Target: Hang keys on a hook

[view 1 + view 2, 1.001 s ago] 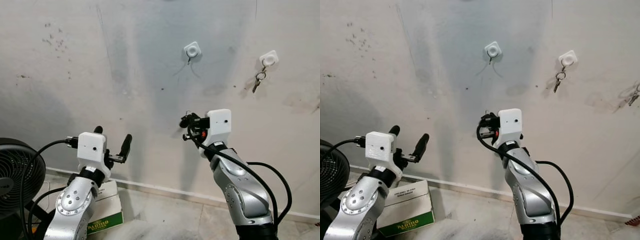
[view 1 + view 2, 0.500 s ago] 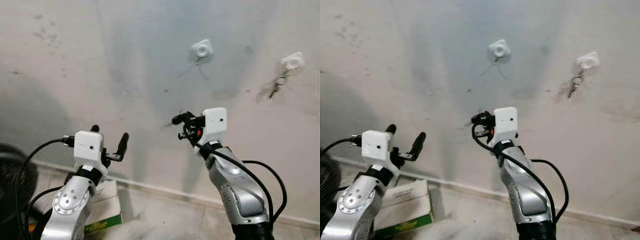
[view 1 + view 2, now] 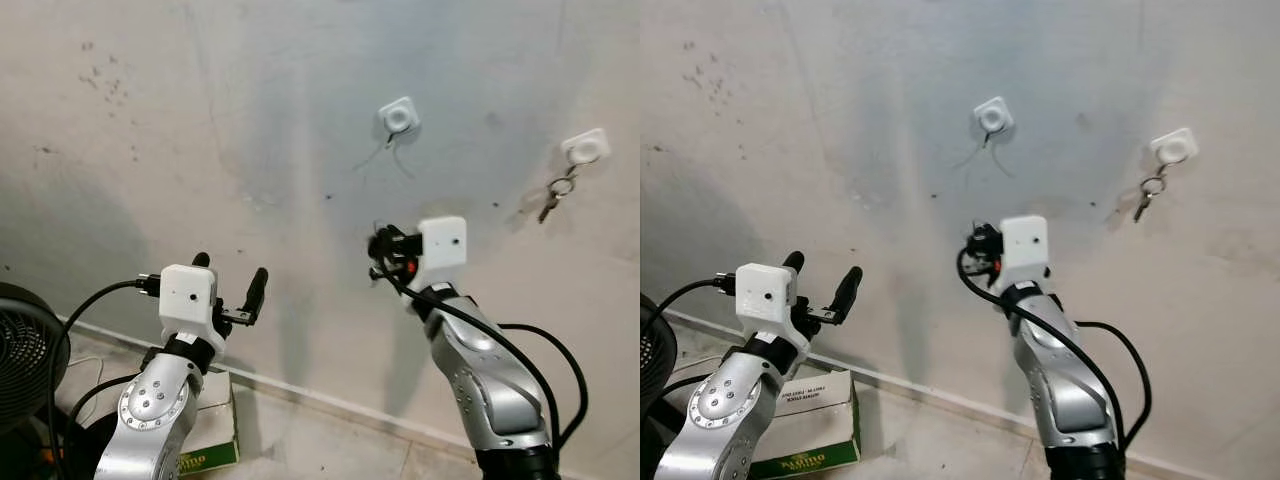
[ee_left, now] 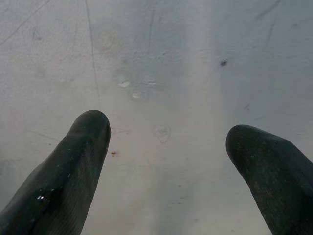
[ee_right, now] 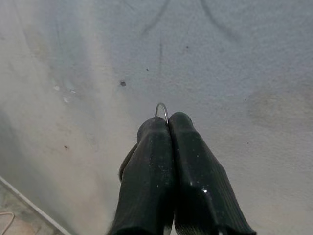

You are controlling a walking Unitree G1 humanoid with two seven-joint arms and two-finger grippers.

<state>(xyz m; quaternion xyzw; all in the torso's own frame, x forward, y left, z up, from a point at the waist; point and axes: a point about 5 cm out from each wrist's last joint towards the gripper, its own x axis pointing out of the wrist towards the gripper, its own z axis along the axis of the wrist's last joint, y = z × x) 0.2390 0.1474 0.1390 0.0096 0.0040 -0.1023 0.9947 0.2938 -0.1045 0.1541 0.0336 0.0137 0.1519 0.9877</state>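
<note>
My right gripper (image 5: 167, 122) is clamped on the key ring (image 5: 162, 109) below the wall hook (image 3: 398, 117); my left gripper (image 3: 229, 285) is spread apart, holding nothing.

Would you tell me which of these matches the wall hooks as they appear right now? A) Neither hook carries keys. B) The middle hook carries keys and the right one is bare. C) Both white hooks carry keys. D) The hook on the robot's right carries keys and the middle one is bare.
D: a set of keys dangles from the right hook, while the middle hook has nothing on it.
</note>
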